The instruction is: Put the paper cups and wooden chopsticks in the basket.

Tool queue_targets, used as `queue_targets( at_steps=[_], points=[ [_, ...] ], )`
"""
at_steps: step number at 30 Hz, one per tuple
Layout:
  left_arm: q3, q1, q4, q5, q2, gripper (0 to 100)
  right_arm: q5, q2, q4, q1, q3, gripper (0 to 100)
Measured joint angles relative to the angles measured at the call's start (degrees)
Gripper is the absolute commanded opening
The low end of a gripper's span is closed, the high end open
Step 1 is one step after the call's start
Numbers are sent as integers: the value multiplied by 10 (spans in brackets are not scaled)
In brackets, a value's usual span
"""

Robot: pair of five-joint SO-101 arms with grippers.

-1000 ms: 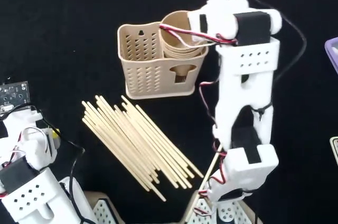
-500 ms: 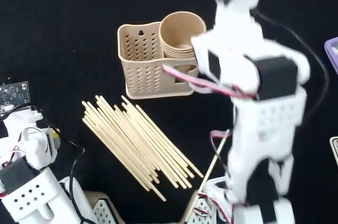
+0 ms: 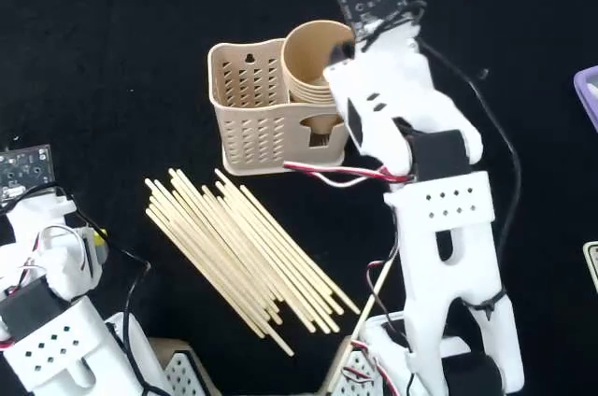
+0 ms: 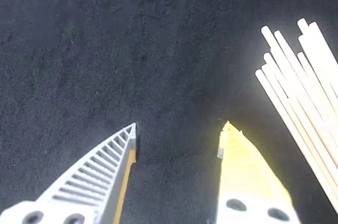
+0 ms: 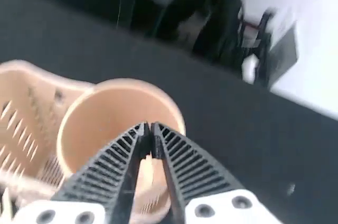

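Note:
A beige slotted basket (image 3: 257, 116) stands at the table's back middle. A stack of paper cups (image 3: 313, 55) sits in its right compartment. A pile of wooden chopsticks (image 3: 243, 251) lies on the black cloth in front of it. My right arm (image 3: 439, 209) bends over the cups' right side. In the right wrist view my right gripper (image 5: 148, 127) is shut and empty just above the top cup's (image 5: 105, 123) mouth, with the basket (image 5: 24, 94) beside it. My left gripper (image 4: 179, 131) hangs open over bare cloth, close to the chopstick tips (image 4: 303, 76).
One loose chopstick (image 3: 371, 303) leans by the right arm's base. A purple object (image 3: 589, 88) and a beige one (image 3: 590, 265) sit at the right edge. The left arm (image 3: 47, 321) stays at the front left corner.
The right arm has shifted slightly toward the cups and turned its wrist. Cups, basket, chopsticks and the left arm have not moved.

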Motion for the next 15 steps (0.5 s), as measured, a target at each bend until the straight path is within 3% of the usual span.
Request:
queue_targets(
  at_steps=[15],
  points=[
    [0, 0, 0, 0, 0, 253, -1, 55, -363, -1, 229, 11]
  ],
)
